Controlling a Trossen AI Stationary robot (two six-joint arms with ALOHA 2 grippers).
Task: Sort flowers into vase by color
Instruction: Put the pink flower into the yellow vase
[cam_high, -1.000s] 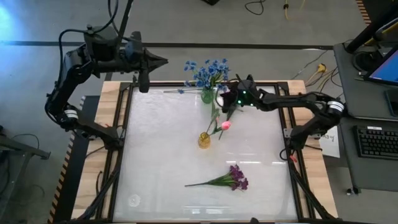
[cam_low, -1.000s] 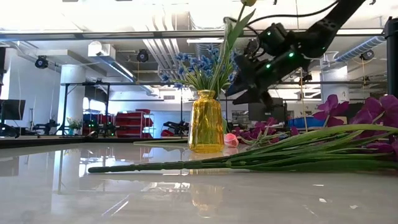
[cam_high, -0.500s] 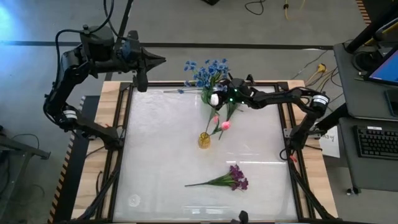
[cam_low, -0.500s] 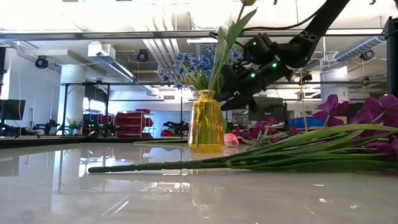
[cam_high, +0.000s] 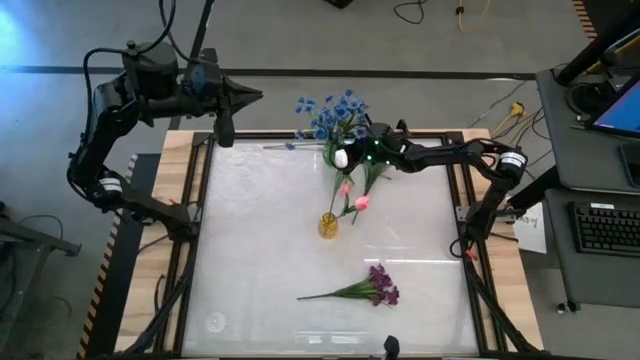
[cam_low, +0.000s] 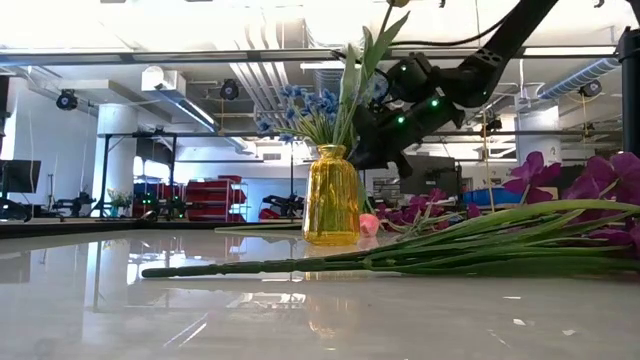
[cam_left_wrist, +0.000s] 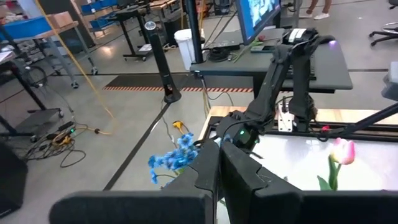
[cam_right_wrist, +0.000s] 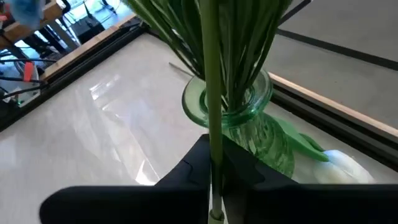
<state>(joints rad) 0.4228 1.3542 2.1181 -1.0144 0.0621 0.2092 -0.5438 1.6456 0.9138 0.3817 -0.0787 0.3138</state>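
Two vases are part filled: blue flowers (cam_high: 333, 112) in the green vase (cam_right_wrist: 239, 118) at the table's (cam_high: 250, 250) far edge, pink buds (cam_high: 362, 201) by the yellow vase (cam_high: 328, 226) mid-table. The right gripper (cam_high: 352, 157) is clamped on a green stem (cam_right_wrist: 211, 93) beside the green vase; the left gripper (cam_high: 250, 97) (closed, empty) waits past the far-left corner. The purple sprig (cam_high: 372, 287) lies unsorted near the front edge. Glossy white top, workshop behind.
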